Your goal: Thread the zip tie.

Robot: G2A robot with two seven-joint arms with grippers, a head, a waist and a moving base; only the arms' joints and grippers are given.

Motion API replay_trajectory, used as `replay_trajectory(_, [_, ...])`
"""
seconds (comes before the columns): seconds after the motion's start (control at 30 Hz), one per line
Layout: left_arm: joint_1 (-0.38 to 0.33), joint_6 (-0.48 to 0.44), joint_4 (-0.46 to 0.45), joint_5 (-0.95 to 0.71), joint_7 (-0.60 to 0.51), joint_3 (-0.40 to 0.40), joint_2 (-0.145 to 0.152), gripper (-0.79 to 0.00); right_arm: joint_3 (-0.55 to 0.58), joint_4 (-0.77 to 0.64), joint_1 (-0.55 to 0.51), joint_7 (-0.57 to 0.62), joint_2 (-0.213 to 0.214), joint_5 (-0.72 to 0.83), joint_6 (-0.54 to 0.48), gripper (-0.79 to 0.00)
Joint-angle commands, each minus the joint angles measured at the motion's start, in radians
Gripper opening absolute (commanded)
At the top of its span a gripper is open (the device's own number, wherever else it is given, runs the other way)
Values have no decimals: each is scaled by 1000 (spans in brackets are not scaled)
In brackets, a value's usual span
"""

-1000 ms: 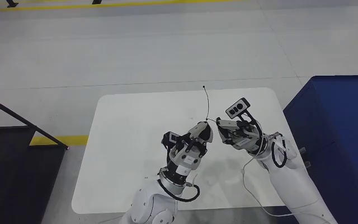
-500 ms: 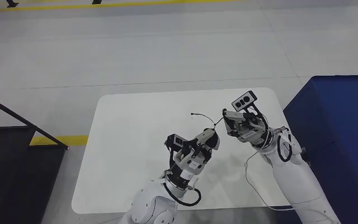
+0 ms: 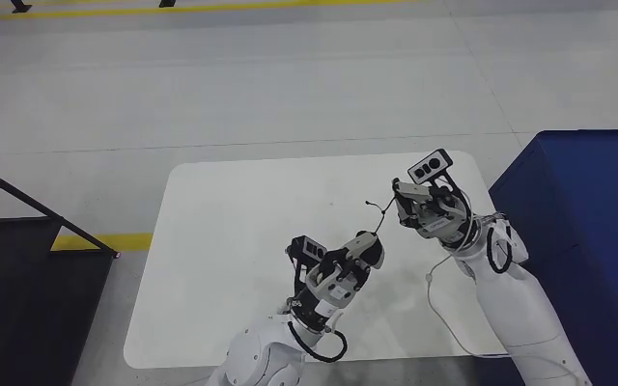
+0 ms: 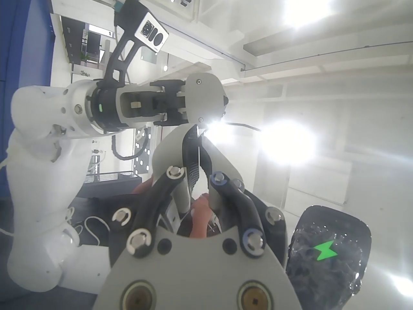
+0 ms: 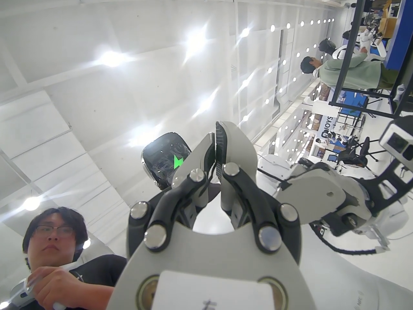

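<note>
The zip tie [image 3: 382, 214] has curled above the table [image 3: 222, 251].

Counter [image 3: 232, 241]: white, smooth, matt.
Zip tie [image 4: 245, 126]: thin black strand, plastic by look.
Left gripper [image 4: 197, 130]: jaws in matt pale grey plastic, black ribbed pads [image 4: 190, 154] that look rubbery, bright metal bolts on black links.
Right gripper [image 5: 215, 130]: same finish.
Blue cabinet [image 3: 565, 212]: smooth, painted look, low sheen.
</note>
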Motion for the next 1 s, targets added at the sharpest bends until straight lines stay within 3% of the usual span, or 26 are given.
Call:
replay_trajectory(0.0, [-1, 6, 9, 23, 1, -1, 1, -785, 5, 0, 0, 0, -1, 5, 0, -785])
replay_trajectory(0.43, [-18, -18, 62, 184, 26, 9, 4, -785, 28, 0, 0, 5, -8, 24, -2, -785])
replay_trajectory(0.67, [-13, -59, 42, 38, 36, 5, -4, -785, 20, 2, -9, 4, -13, 18, 4, -785])
replay_trajectory(0.77, [-10, -79, 31, 4, 35, -12, -4, -760, 12, 2, -14, 1, -15, 14, 8, -785])
replay_trajectory(0.8, [-10, -77, 33, 16, 39, -15, -3, -668, 9, 2, -16, 2, -16, 13, 8, -785])
replay_trajectory(0.97, [-10, -83, 35, 34, 43, -7, -5, -548, 4, 0, -21, 2, -20, 9, 8, -785])
